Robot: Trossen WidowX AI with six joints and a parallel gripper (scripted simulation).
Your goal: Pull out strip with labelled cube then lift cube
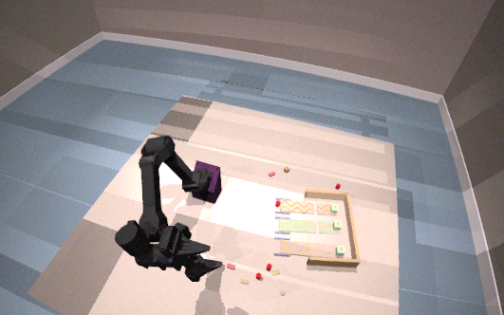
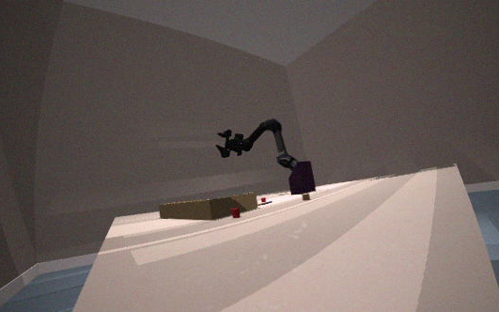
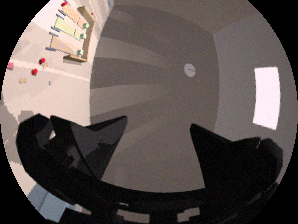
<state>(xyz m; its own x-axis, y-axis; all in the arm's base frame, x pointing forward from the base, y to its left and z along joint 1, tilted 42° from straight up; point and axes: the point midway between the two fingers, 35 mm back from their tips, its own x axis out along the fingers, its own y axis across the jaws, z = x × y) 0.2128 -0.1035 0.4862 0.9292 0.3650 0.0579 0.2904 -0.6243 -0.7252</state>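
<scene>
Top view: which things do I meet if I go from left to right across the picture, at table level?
Gripper → purple block → pink piece → three patterned strips → green cubes at their right ends → right wall of the wooden frame.

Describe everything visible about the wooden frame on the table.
The wooden frame is a low, tan, three-sided wall, open toward the arm. It lies flat on the table, its walls looking like plain light wood. Inside lie three patterned strips side by side, each with a pale green cube at its far end near the back wall. A small red block sits just outside it, apart.
</scene>
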